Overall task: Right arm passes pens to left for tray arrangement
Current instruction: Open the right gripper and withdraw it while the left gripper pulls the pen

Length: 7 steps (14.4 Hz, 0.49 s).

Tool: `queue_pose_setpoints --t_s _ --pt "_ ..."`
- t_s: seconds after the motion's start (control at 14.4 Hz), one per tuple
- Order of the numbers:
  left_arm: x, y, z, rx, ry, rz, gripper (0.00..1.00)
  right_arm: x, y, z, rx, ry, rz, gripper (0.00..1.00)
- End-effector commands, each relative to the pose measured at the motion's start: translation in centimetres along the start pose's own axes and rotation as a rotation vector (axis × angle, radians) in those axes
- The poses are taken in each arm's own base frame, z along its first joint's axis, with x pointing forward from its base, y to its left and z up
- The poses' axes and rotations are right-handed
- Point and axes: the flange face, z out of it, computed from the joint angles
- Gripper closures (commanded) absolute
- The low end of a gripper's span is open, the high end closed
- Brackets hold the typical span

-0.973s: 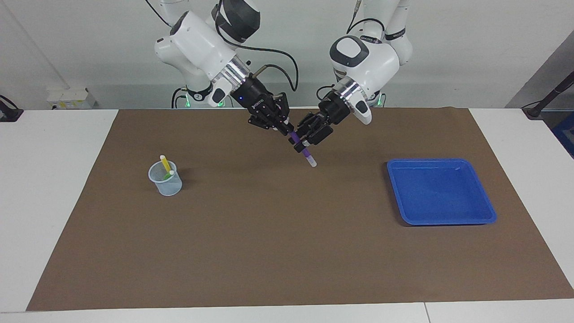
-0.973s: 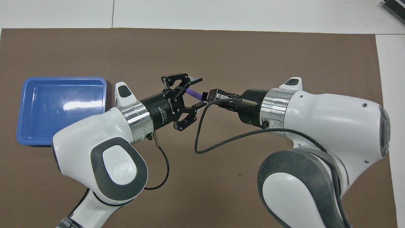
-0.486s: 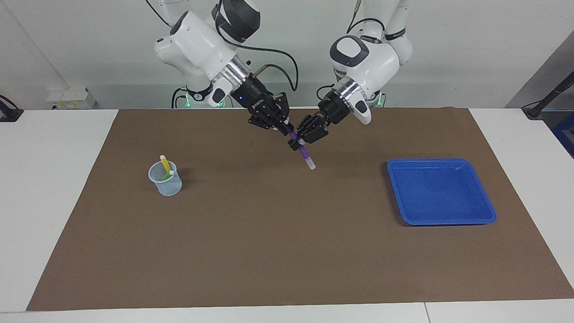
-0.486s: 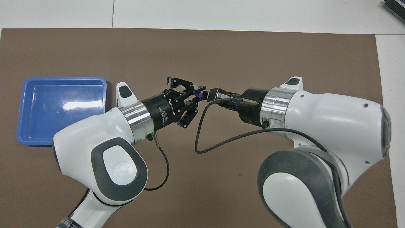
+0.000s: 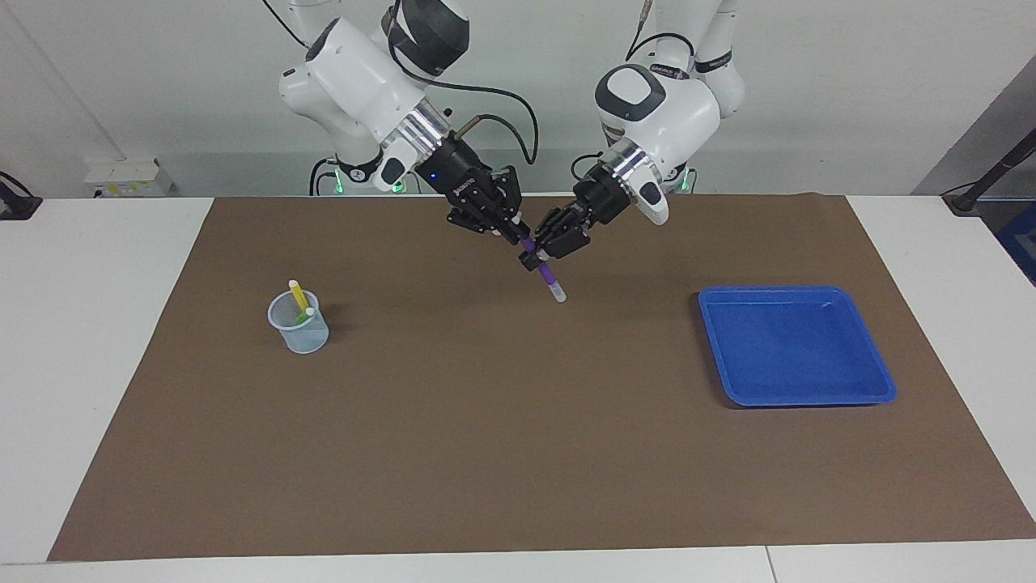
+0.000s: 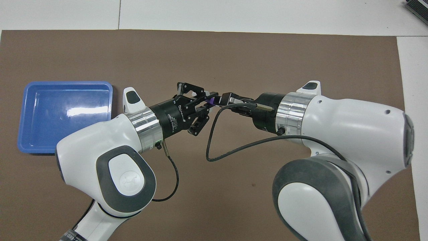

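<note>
Closed since earlier, left end effector (image 5: pixel 537 257) joins right end effector (image 5: pixel 522 236) clamping purple pen (image 5: pixel 551 281).

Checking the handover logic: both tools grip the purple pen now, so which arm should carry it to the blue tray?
Left. Its tool grips the purple pen alongside the right tool, and the blue tray lies toward its end.

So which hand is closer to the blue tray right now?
Left. The left hand and the right hand both grip the purple pen in the air over the mat's middle; the left comes in from the blue tray end.
</note>
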Motion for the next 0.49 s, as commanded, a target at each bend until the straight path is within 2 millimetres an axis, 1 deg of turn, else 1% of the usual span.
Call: queue_pose_setpoints --t_s 0.0,0.07,0.14,0.21,0.42 --pt "-0.32 -0.18 -0.94 0.000 -0.022 -0.002 1.00 -0.59 0.05 -0.24 0.014 -0.011 0.021 1.00" --pt "-0.26 -0.23 -0.92 0.001 -0.021 -0.003 1.00 -0.56 0.11 -0.25 0.014 -0.013 0.022 0.88" --pt "-0.25 -0.22 -0.94 0.001 -0.019 0.000 1.00 -0.58 0.17 -0.20 0.012 -0.014 0.026 0.17" --pt "-0.21 -0.29 -0.91 0.003 -0.020 0.001 1.00 -0.48 0.10 -0.33 0.014 -0.011 0.024 0.00" --pt "-0.04 -0.34 -0.91 0.005 -0.016 0.004 1.00 0.01 0.31 -0.59 0.004 -0.005 0.017 0.00"
